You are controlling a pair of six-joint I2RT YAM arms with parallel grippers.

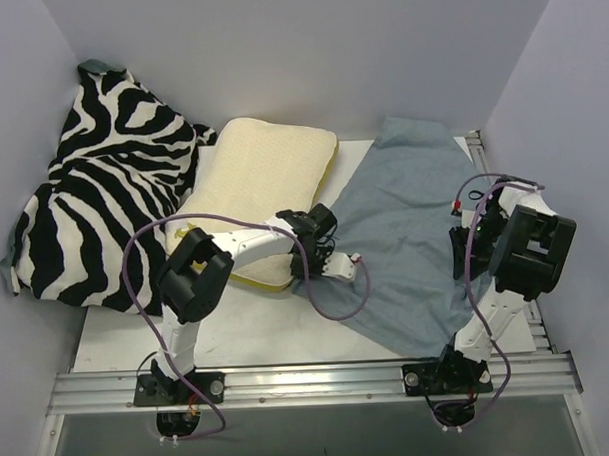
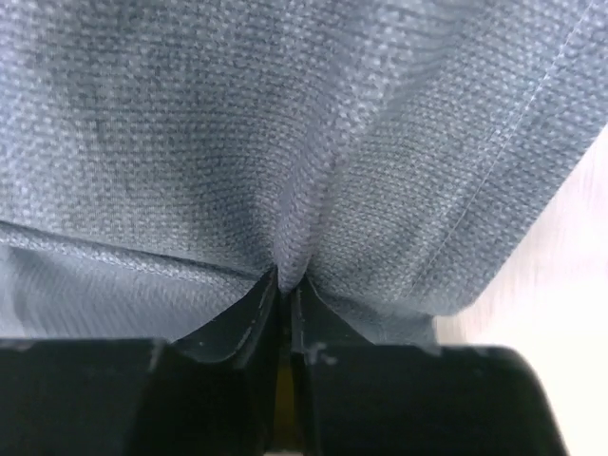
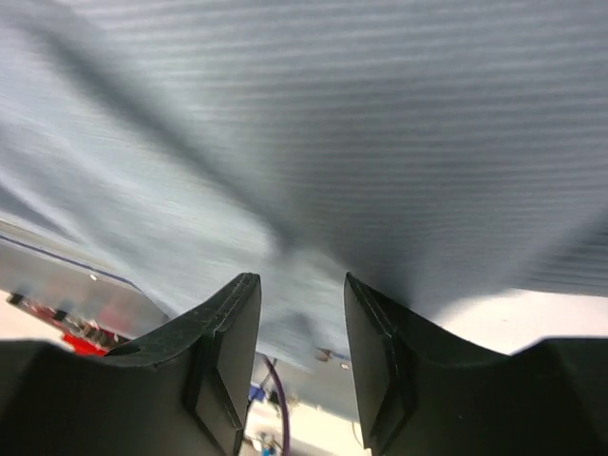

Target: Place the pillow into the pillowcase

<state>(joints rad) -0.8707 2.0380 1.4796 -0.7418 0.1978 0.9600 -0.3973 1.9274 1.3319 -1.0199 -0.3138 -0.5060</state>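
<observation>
The cream pillow point(image 1: 263, 179) lies at the back middle of the table, partly under my left arm. The grey-blue pillowcase point(image 1: 405, 234) is spread flat to its right, plain face up. My left gripper point(image 1: 319, 268) is at the pillowcase's left edge. In the left wrist view it point(image 2: 285, 285) is shut on a pinched fold of the grey-blue cloth point(image 2: 285, 142). My right gripper point(image 1: 461, 249) is at the pillowcase's right edge. In the right wrist view it point(image 3: 299, 294) is open, with the blurred cloth point(image 3: 332, 123) just beyond the fingertips and nothing held.
A black-and-white zebra-print pillow lies at the back left, touching the cream pillow. The white tabletop point(image 1: 238, 330) shows in front of the pillow. A metal rail point(image 1: 310, 378) runs along the near edge. Walls close in on the left, back and right.
</observation>
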